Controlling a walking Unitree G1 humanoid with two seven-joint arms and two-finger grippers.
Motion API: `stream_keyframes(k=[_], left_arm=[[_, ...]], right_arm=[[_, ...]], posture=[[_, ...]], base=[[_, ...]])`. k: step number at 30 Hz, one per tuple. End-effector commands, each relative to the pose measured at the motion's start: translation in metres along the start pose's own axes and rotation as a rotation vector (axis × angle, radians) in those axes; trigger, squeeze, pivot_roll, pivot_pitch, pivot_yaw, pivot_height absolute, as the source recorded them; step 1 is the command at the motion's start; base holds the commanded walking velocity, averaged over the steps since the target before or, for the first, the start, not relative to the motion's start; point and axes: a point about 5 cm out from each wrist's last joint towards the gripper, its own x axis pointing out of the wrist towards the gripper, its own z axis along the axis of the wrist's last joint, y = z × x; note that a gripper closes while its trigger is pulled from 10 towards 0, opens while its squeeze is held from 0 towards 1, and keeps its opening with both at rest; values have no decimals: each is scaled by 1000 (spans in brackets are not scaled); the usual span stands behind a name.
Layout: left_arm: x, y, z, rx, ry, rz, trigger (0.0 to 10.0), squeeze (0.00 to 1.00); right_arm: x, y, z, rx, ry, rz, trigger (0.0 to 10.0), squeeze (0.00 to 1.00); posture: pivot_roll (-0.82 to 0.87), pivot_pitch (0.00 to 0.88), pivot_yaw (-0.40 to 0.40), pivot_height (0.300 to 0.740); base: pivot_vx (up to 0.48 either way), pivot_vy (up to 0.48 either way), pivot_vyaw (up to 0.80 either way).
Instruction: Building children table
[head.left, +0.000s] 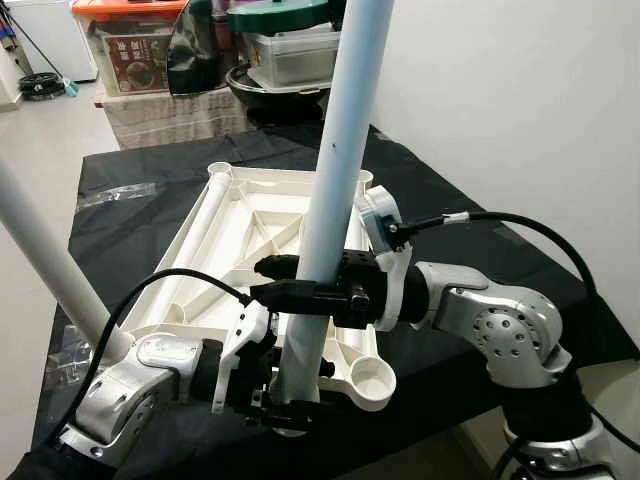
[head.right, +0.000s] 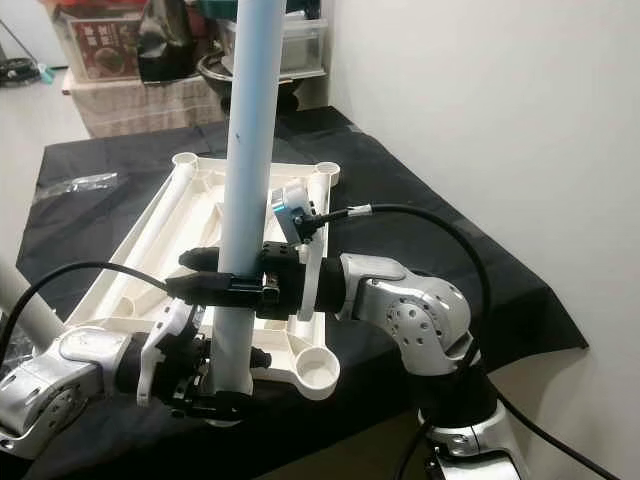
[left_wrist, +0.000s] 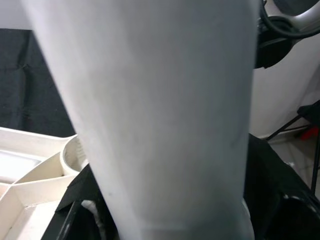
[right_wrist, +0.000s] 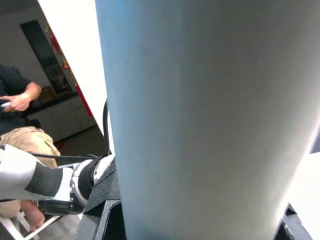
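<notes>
White table leg (head.left: 335, 150) upright over near corner of upturned tabletop (head.left: 232, 236), clamped by right gripper (head.left: 285, 280) higher, left gripper (head.left: 285, 405) lower. In right wrist view, seated person (right_wrist: 17, 107).

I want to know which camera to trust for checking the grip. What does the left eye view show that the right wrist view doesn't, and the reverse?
Left eye view: the upturned tabletop on black cloth, the right gripper and left gripper clamped on the leg, a second leg. Right wrist view: a seated person. Both share the upright white leg.
</notes>
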Motion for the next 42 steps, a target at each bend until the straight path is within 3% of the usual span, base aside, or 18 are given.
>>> stream_keyframes(k=[1,2,3,4,6,7,14,16,17,18,19,20,21,24,26,30,34,42], left_arm=[[-1,11,-4,-25,-9,94,1569,1000],[-3,14,-2,-29,-24,119,6510,1000],[-3,14,-2,-29,-24,119,6510,1000],[-9,13,2,-55,-60,135,10000,1000],[-14,12,5,-72,-84,137,10000,1000],[-30,13,15,-93,-163,241,10000,1000],[-52,16,20,-90,-251,446,10000,1000],[-59,21,11,-79,-255,710,10000,1000],[-58,25,-3,-79,-206,880,10000,1000],[-58,25,-3,-79,-206,880,10000,1000],[-54,29,-22,-104,-139,1090,10000,765],[-53,30,-28,-127,-120,1158,10000,765],[-50,30,-35,-159,-111,1235,10000,0],[-39,25,-40,-166,-88,1289,10000,0],[-25,16,-36,-174,-140,1229,10000,0],[-22,14,-27,-159,-181,1214,10000,0],[-24,15,-20,-139,-199,1267,10000,0],[-12,12,-16,-73,-174,1296,10000,0]], right_arm=[[-3,-6,10,-2,-112,-88,0,0],[-4,-11,11,10,-142,-137,0,0],[-4,-11,11,10,-142,-137,0,0],[-8,-18,13,12,-166,-188,0,0],[-12,-22,15,14,-179,-217,0,0],[-29,-33,30,-21,-218,-289,0,0],[-54,-43,46,-81,-240,-400,0,0],[-67,-54,44,-116,-231,-543,0,0],[-72,-62,39,-131,-218,-662,0,0],[-72,-62,39,-131,-218,-662,0,0],[-76,-70,32,-162,-196,-814,0,0],[-77,-72,30,-180,-186,-858,0,0],[-76,-73,28,-190,-175,-903,10000,0],[-74,-73,25,-200,-182,-967,10000,0],[-73,-73,22,-208,-212,-1024,10000,0],[-69,-73,16,-218,-222,-1078,10000,0],[-66,-73,10,-225,-237,-1123,10000,0],[-58,-69,8,-248,-288,-1184,10000,0]], posture=[[-116,0,1,740],[-114,0,0,740],[-114,0,0,740],[-114,0,0,740],[-114,0,0,740],[-106,0,7,740],[-91,0,-10,740],[-81,0,-20,740],[-74,0,-24,740],[-74,0,-24,740],[-70,0,-27,740],[-70,0,-27,740],[-57,0,-29,740],[-51,0,-29,740],[-43,0,-32,740],[-30,0,-30,740],[-29,0,-27,740],[-31,0,-19,740]], base=[[0,0,0],[0,0,0],[0,0,0],[0,0,0],[0,0,0],[0,0,0],[0,0,0],[0,0,0],[0,0,0],[0,0,0],[0,0,0],[0,0,0],[0,0,0],[0,0,0],[0,0,0],[0,0,0],[0,0,0],[0,284,0]])
